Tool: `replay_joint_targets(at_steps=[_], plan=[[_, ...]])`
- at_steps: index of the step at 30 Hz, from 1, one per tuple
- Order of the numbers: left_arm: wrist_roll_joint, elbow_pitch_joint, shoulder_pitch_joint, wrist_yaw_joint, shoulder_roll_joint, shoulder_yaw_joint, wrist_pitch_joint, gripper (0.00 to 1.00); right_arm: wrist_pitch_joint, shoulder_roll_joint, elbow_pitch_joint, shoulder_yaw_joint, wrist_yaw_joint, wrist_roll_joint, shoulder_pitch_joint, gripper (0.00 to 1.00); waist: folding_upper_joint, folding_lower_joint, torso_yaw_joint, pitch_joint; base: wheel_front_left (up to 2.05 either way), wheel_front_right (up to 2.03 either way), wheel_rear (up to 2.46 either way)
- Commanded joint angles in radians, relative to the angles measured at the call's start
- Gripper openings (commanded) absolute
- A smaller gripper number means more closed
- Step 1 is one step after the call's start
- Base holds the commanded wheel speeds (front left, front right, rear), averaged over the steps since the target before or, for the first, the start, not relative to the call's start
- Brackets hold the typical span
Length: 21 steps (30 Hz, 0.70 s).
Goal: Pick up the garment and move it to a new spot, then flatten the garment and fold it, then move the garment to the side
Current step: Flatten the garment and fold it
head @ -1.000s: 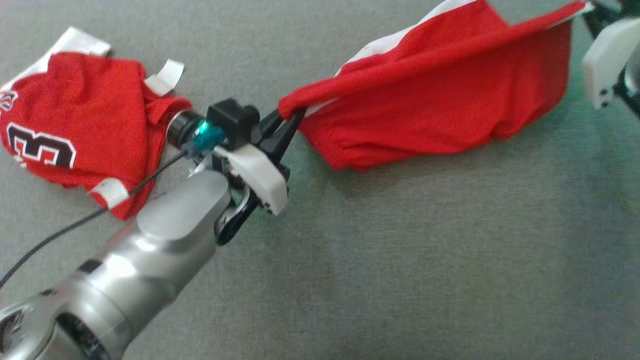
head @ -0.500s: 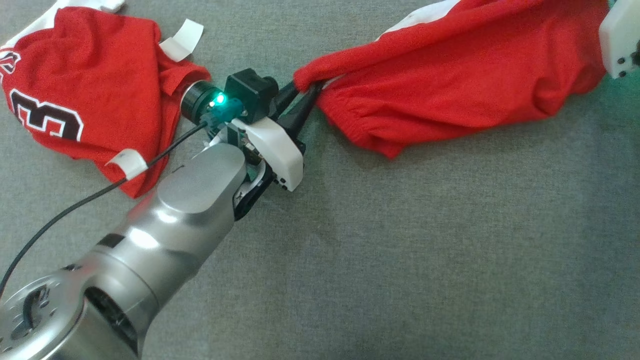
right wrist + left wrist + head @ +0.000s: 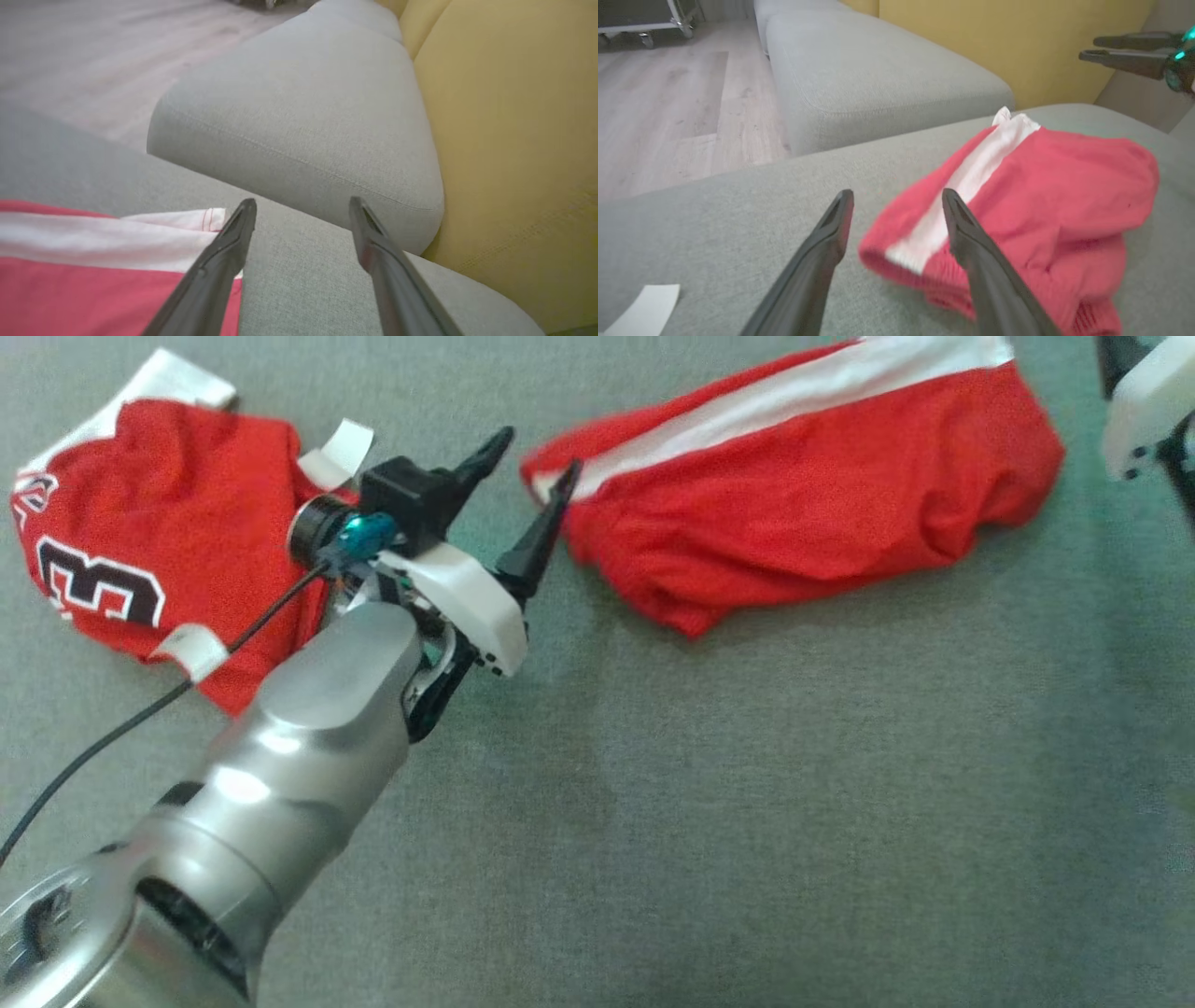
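The garment [image 3: 794, 504] is red with a white side stripe and lies loosely bunched on the grey sofa cushion [image 3: 747, 803]. My left gripper [image 3: 537, 450] stands open at the garment's left end, and its fingers straddle the hem without closing on it. In the left wrist view the garment [image 3: 1041, 196] lies just beyond the open left gripper [image 3: 896, 193]. My right gripper [image 3: 303, 201] is open and holds nothing. It is just off the garment's [image 3: 93, 289] white-striped corner. Its white housing [image 3: 1144, 415] shows at the upper right.
A red jersey [image 3: 140, 551] with a black-and-white number and white tags lies crumpled at the left, close to my left wrist. A second grey cushion [image 3: 878, 79] and a yellow backrest [image 3: 514, 116] stand beyond. Wood floor [image 3: 668, 102] lies past the cushion's edge.
Both grippers have opened and let go of the garment. It was stretched in the air between them and now lies on the cushion. The head view has shifted slightly.
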Motion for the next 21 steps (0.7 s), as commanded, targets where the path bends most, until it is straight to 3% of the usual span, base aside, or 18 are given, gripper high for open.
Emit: replay_joint_targets(at_steps=[1, 6, 9, 10, 14, 21], plan=[[0.003, -0.031, -0.011, 0.012, 0.039, 0.046, -0.01, 1.0, -0.027, 0.014, -0.009, -0.012, 0.002, 0.019, 0.033, 1.0, 0.0, 0.0001, -0.023, -0.042, 0.0, 0.0, 0.0], [0.064, -0.181, 0.076, 0.079, 0.091, 0.223, -0.011, 1.0, -0.077, 0.041, -0.044, -0.09, 0.002, 0.066, 0.086, 1.0, 0.0, 0.0001, -0.052, -0.121, 0.0, 0.0, 0.0], [0.117, -0.278, 0.158, 0.113, 0.114, 0.326, -0.011, 1.0, -0.08, 0.035, -0.137, -0.161, 0.002, 0.063, 0.127, 1.0, 0.0, 0.0001, -0.068, -0.162, 0.0, 0.0, 0.0], [0.154, -0.335, 0.217, 0.129, 0.122, 0.385, -0.011, 1.0, -0.08, 0.031, -0.208, -0.232, 0.002, 0.051, 0.178, 1.0, 0.0, 0.0001, -0.077, -0.191, 0.0, 0.0, 0.0], [0.217, -0.432, 0.336, 0.143, 0.12, 0.491, -0.011, 1.0, -0.08, 0.05, -0.351, -0.4, 0.002, 0.002, 0.313, 1.0, 0.0, 0.0001, -0.091, -0.246, 0.0, 0.0, 0.0], [0.313, -0.539, 0.512, 0.156, 0.097, 0.638, -0.011, 1.0, -0.08, 0.161, -0.545, -0.586, 0.002, -0.108, 0.547, 1.0, 0.0, 0.0001, -0.117, -0.316, 0.0, 0.0, 0.0]])
